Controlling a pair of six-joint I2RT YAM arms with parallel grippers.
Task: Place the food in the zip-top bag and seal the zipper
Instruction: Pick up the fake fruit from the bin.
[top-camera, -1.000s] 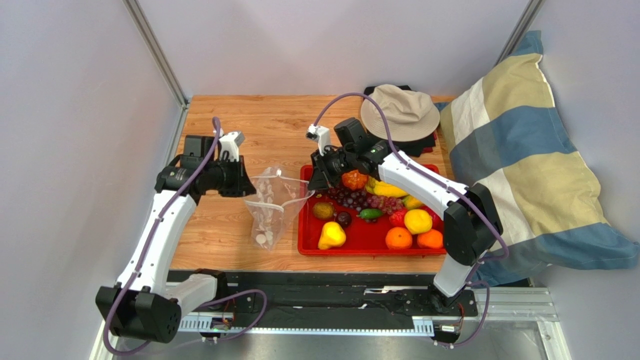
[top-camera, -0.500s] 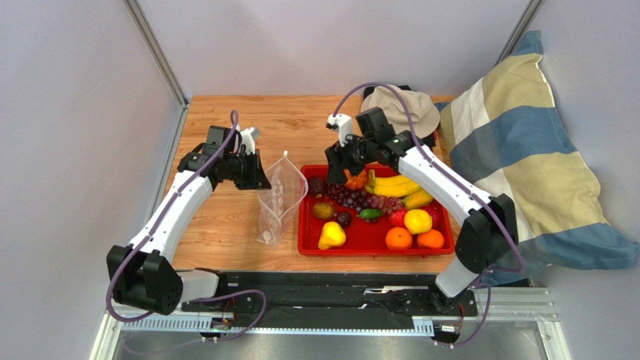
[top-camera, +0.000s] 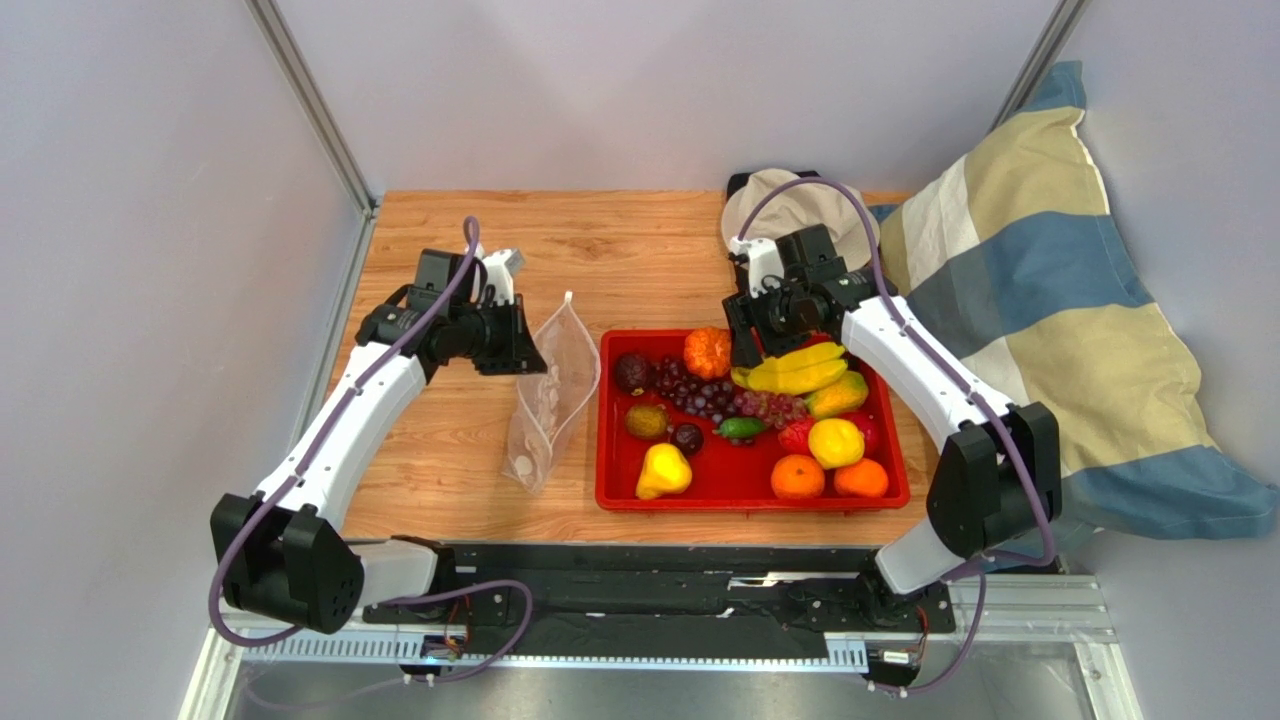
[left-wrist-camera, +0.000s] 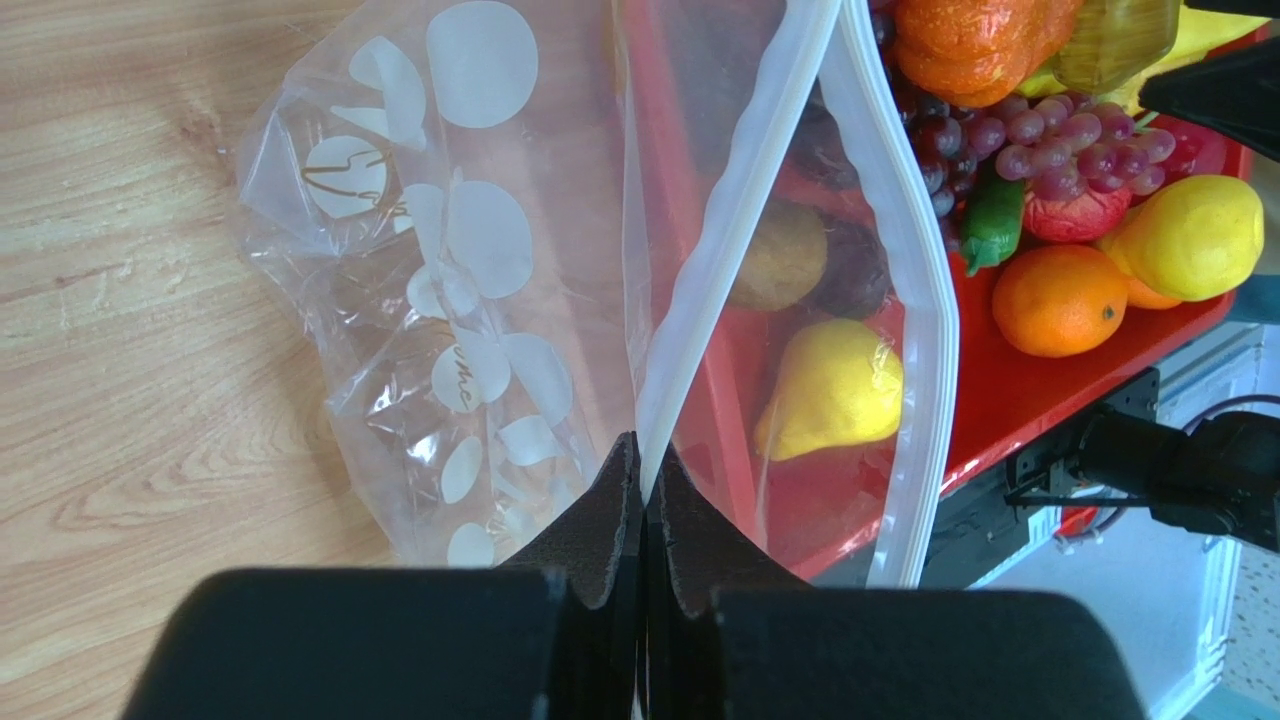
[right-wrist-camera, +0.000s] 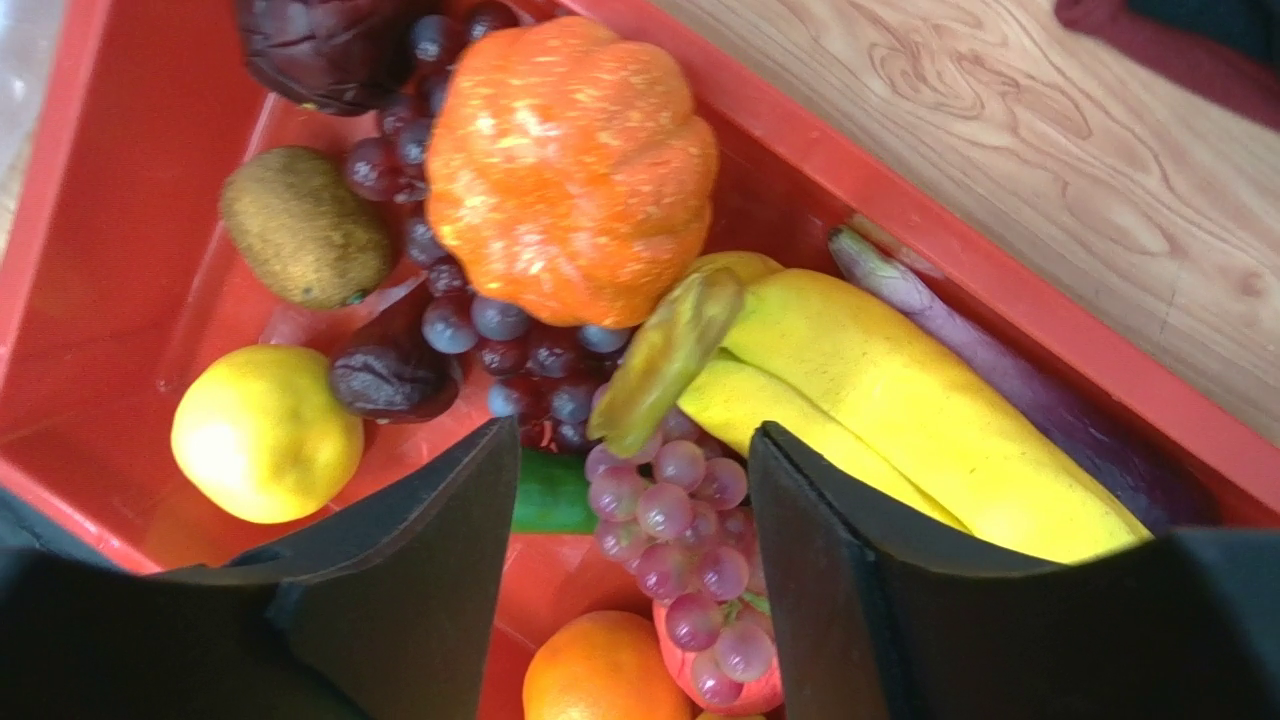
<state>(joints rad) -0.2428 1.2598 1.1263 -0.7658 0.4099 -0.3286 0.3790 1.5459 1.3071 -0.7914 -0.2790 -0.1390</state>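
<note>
The clear dotted zip-top bag (top-camera: 544, 402) hangs beside the left end of the red tray (top-camera: 751, 503). My left gripper (top-camera: 526, 342) is shut on the bag's upper edge. In the left wrist view my gripper (left-wrist-camera: 646, 458) pinches the white zipper strip (left-wrist-camera: 736, 225), and the bag (left-wrist-camera: 451, 300) looks empty with its mouth slightly apart. My right gripper (top-camera: 759, 333) is open and empty above the tray's back. In the right wrist view my gripper (right-wrist-camera: 631, 458) hovers over purple grapes (right-wrist-camera: 676, 540), beside the banana bunch (right-wrist-camera: 887, 405) and an orange pumpkin-like fruit (right-wrist-camera: 571, 165).
The tray also holds a yellow pear (top-camera: 663, 471), an orange (top-camera: 796, 476), a yellow round fruit (top-camera: 836, 441), a kiwi (right-wrist-camera: 301, 225) and a dark plum (top-camera: 631, 371). A beige hat (top-camera: 774, 210) lies behind the tray. A striped pillow (top-camera: 1052, 315) fills the right side.
My right gripper moved right, from the tray's left end to above the bananas. My left gripper shifted a little to the right, still holding the bag's edge.
</note>
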